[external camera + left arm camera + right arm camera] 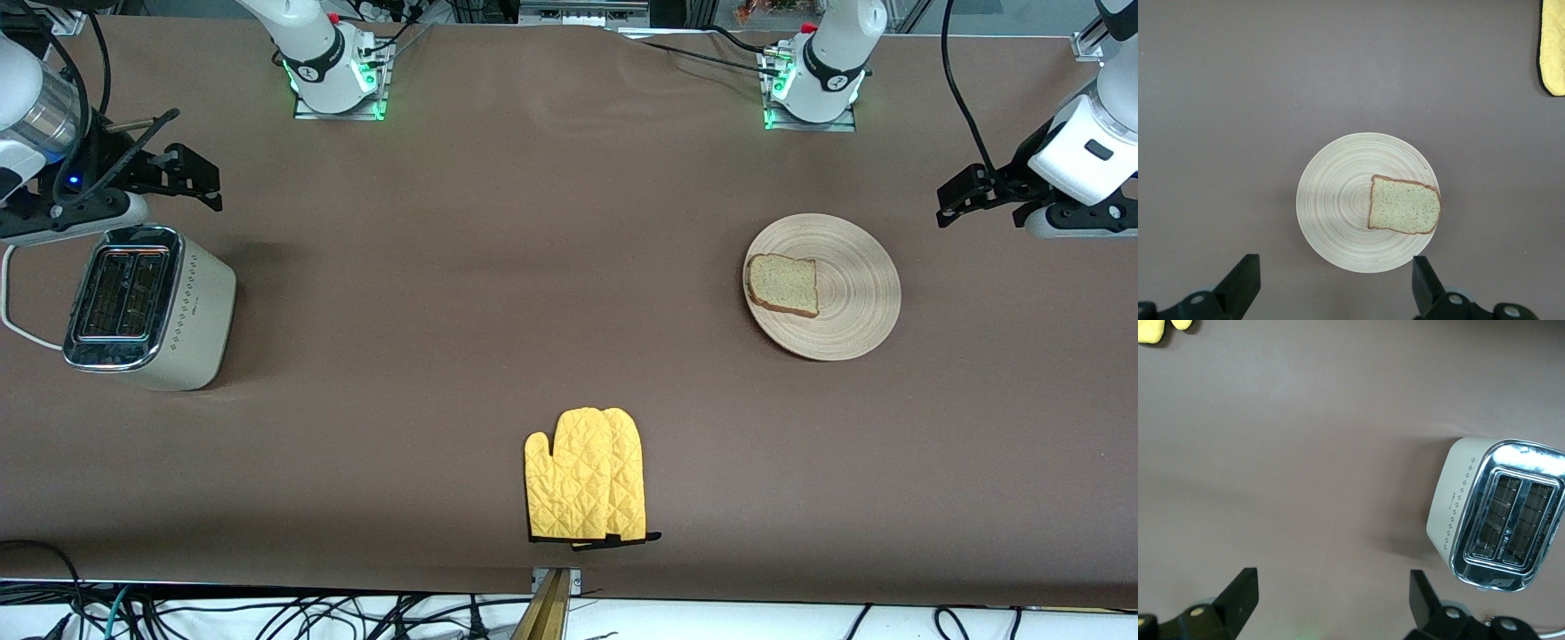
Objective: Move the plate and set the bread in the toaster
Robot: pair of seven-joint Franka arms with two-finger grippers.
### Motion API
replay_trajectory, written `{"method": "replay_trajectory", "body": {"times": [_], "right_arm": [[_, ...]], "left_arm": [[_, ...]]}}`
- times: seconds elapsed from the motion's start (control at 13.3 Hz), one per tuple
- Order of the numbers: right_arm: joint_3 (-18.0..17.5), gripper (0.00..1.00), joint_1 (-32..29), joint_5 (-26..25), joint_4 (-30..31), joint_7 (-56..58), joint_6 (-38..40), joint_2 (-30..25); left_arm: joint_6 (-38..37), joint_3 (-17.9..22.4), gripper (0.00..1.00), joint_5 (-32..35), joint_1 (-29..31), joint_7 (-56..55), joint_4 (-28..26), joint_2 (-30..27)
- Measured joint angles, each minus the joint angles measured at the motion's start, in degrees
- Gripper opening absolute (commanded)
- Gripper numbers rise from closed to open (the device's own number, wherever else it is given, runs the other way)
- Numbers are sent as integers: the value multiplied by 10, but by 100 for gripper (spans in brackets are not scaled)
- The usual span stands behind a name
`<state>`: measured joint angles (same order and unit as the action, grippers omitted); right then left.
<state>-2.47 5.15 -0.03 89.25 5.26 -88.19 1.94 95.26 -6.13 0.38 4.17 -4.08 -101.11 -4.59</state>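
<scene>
Plate (845, 293) sits flat on the brown worktop (498, 267) toward the left arm's end, bread (782, 284) lying on it, off-centre near the rim on the side facing the right arm's end. Toaster (147, 307) stands upright at the right arm's end, both slots empty, white cord (13, 311) trailing off its end. Yellow oven mitt (587, 476) lies mid-worktop, nearer the front camera than plate and toaster. Left gripper (965, 200) hangs just past the plate at the worktop's end, jaws wide open, empty. Right gripper (191, 178) hovers high over the worktop beside the toaster, jaws wide open, empty.
</scene>
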Motion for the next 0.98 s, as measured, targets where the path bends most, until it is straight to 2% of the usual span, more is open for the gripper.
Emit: {"method": "replay_trajectory", "body": {"times": [0.98], "right_arm": [[0, 100, 0, 2, -1, 0, 17, -1]], "left_arm": [[0, -1, 100, 0, -1, 0, 0, 1]]}}
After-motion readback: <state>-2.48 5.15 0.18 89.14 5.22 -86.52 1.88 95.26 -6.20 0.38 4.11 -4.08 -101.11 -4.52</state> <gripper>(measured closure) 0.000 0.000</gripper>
